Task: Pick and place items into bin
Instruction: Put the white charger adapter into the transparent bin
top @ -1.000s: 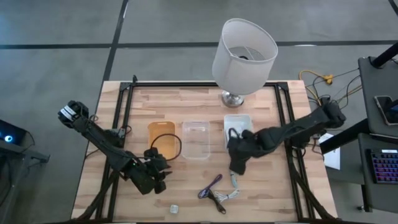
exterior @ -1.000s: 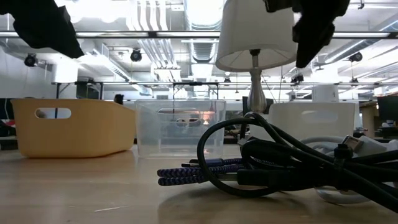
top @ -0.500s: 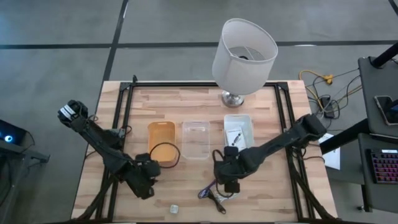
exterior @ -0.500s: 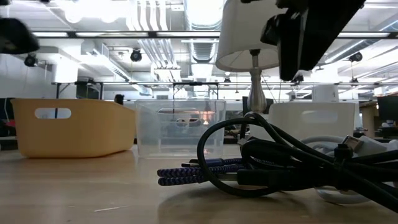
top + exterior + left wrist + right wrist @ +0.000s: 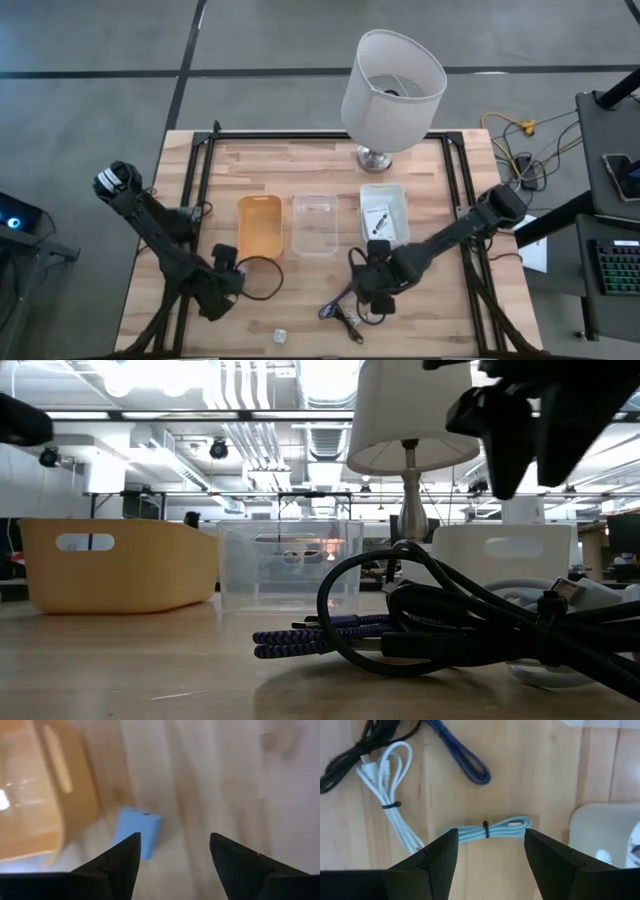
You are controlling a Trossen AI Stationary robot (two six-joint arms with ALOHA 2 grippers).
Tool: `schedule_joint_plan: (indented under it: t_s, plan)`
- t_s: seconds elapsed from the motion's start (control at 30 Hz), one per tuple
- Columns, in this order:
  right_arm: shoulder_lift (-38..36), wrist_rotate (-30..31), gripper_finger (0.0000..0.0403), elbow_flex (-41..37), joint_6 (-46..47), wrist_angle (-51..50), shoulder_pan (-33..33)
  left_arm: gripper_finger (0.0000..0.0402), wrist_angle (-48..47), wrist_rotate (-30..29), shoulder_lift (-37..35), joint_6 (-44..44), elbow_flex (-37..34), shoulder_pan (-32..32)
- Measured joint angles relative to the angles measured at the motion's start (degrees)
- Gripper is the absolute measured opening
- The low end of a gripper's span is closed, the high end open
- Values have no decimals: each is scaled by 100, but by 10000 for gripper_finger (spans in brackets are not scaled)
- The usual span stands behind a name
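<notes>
I have the wooden table [image 5: 320, 170] spread through the middle of the high view, the white lamp [image 5: 392, 78] at its upper centre, and three bins in a row below it: orange bin [image 5: 259, 223] left, clear bin [image 5: 314, 224] centre, white bin [image 5: 384, 210] right, this last already holding a packet with dark parts.

I judge the step in hand to be a pick by the right arm. The right gripper [image 5: 372, 290] hangs at lower centre of the high view, just over the cord pile. Its wrist view shows the fingers spread wide and empty, straddling a pale blue cable bundle [image 5: 490, 829] tied at its middle; a white cable bundle [image 5: 390, 795] lies at that picture's left and a purple braided cord [image 5: 462, 752] at its top. The black cord [image 5: 440, 610] fills the low view's lower right.

Next I would lower straight onto the blue bundle, close on the tie, then carry it to a bin.

The left gripper [image 5: 225, 285] sits at lower left, fingers wide, over bare wood beside a small blue block [image 5: 137, 830] near the orange bin's corner.

Against half a second ago, the right gripper has slid slightly rightward over the pile, and the left has moved a little up.
</notes>
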Motion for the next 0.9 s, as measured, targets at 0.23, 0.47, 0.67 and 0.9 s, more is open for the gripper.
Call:
schedule_joint_plan:
  t_s: [0.23,0.47,0.67,0.9]
  plan:
    - [-7,2,214,-192,427,57,158,224,73,71,-39,845,-406,121]
    - [-9,4,214,-299,752,53,221,224,386,-230,16,1010,-661,144]
    - [-11,30,214,-306,771,68,216,224,650,-235,77,1006,-805,156]
    - [-11,164,215,-306,885,66,212,224,964,-148,754,991,-823,158]
